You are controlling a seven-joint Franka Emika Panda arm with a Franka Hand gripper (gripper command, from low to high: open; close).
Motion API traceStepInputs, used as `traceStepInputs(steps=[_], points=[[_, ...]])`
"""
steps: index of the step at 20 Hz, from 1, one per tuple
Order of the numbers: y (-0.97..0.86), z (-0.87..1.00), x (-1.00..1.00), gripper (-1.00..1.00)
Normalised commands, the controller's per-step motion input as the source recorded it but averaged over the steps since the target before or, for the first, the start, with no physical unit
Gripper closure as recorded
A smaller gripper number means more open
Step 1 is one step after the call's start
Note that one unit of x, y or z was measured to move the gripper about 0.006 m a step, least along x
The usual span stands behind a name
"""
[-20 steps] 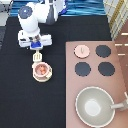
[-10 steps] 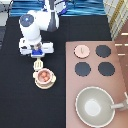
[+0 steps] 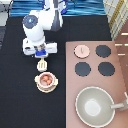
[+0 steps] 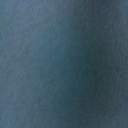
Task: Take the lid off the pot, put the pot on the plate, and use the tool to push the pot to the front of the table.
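The pot (image 3: pixel 46 80), pinkish-tan with reddish-orange balls inside, sits on the cream-yellow plate (image 3: pixel 38 86) on the black table (image 3: pixel 20 95). The lid (image 3: pixel 82 51) lies on the stove panel's upper-left burner spot. The cream-white tool (image 3: pixel 42 64) hangs with its slotted blade just above the pot, toward the exterior view's top. My gripper (image 3: pixel 41 53) is directly over the tool's handle and appears to hold it. The wrist view shows only a blurred blue-grey surface.
A pinkish-brown stove panel (image 3: pixel 120 75) with three black burners (image 3: pixel 103 51) fills the exterior view's right. A large grey sink (image 3: pixel 95 106) with a faucet sits at the bottom right. A blue cloth lies along the top edge.
The arm has shifted slightly toward the exterior view's bottom and the tool now hangs with its blade just above the pot. Pot and plate have shifted slightly the same way; the lid has not moved.
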Motion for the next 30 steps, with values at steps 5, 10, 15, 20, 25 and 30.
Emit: traceStepInputs(steps=[5,10,15,20,25,30], points=[[0.15,-0.39,0.05,1.0],[0.0,-0.42,0.74,1.0],[0.0,0.04,1.0,1.0],[0.2,0.49,0.99,1.0],[0.13,0.5,1.0,1.0],[0.12,0.22,0.93,1.0]])
